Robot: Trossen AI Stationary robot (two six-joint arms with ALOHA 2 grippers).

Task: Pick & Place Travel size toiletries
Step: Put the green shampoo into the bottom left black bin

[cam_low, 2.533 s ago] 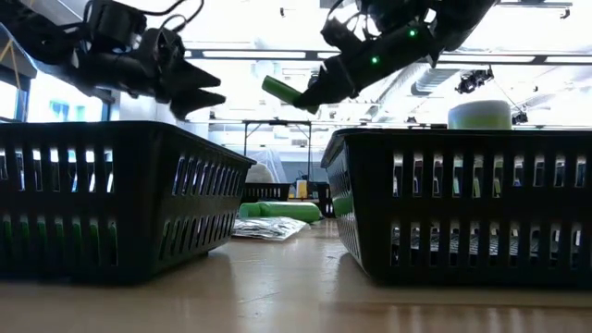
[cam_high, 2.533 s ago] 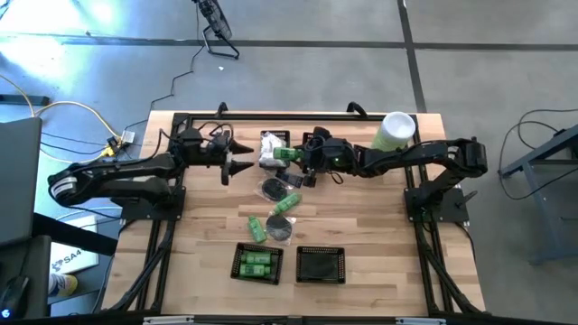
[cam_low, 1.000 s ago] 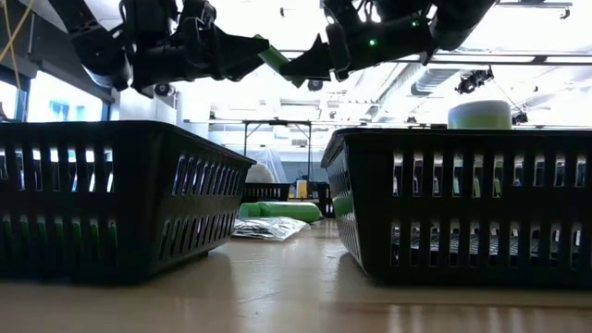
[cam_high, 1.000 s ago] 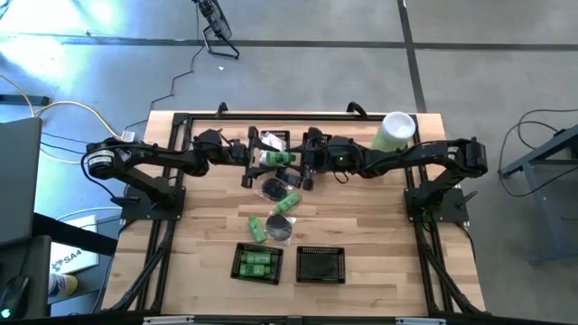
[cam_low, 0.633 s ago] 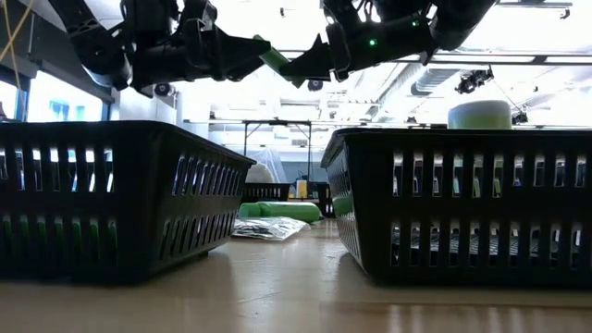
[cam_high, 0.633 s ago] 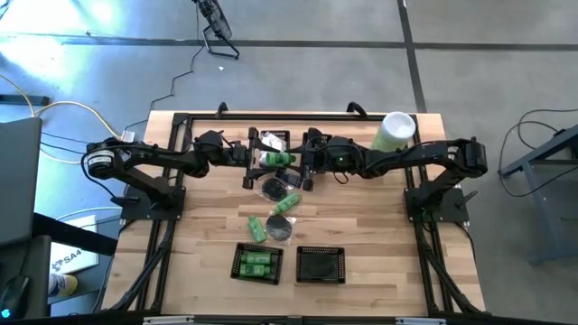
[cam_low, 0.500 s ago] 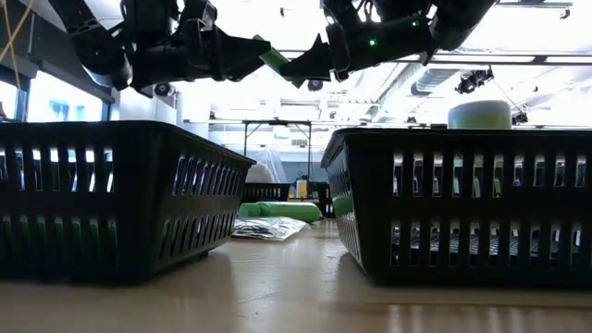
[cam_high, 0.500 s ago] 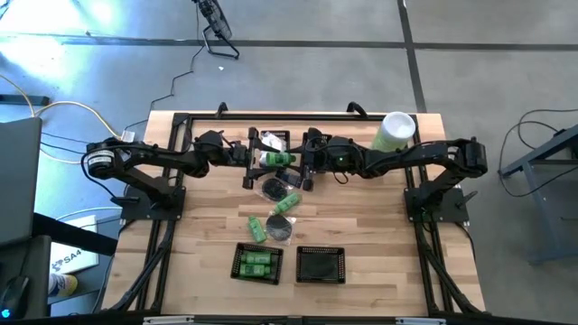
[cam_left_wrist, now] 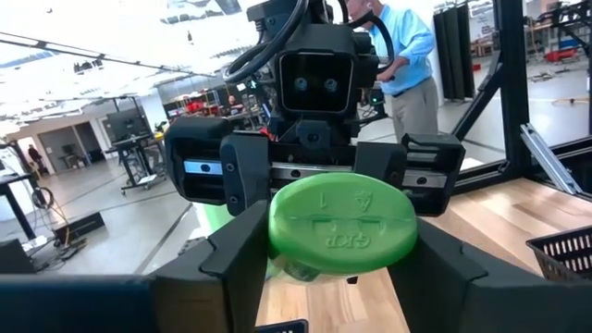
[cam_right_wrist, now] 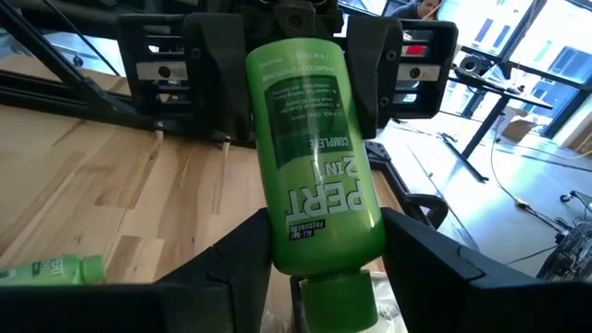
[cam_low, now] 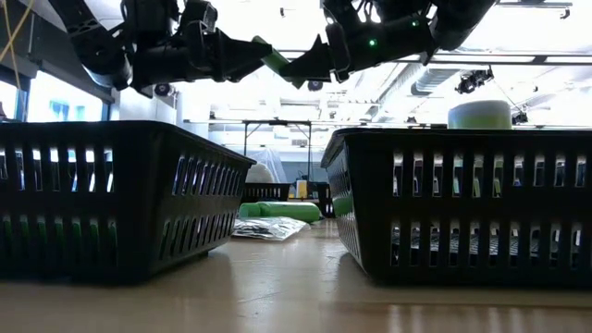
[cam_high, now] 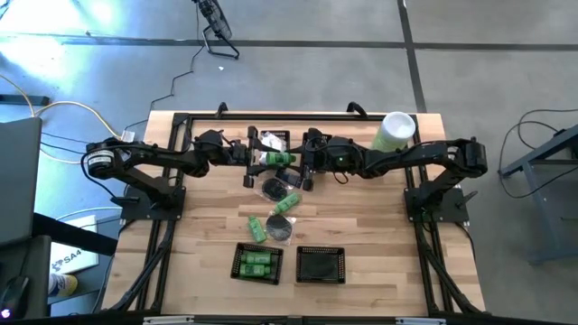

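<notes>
Worktop: pale wooden slatted table inside a black frame, grey floor around it; a workshop with bright ceiling lights lies beyond.
Held item: bright green plastic shampoo bottle, lifted clear of the worktop near the middle of its far edge, long axis running left to right between the two arms. In the right wrist view the bottle shows its printed label, cap end toward that camera; in the left wrist view only its flat oval base shows.
Left gripper: left gripper reaches in from the left edge; its fingers stand either side of the bottle's base end, close against it, and I cannot tell whether they press on it.
Right gripper: right gripper comes from the right edge, fingers clamped on the bottle near its cap end.
Low view: both grippers meet above the baskets with the green bottle tilted between them.
Rest of the set: green tubes and dark discs lie scattered below the grippers toward the worktop's middle; a white packet lies in a black basket beyond the held bottle.
Baskets: two black mesh baskets at the near edge; the left basket holds green bottles, the right basket looks dark inside.
Far right corner: tall pale-green cylinder with white lid, upright.
</notes>
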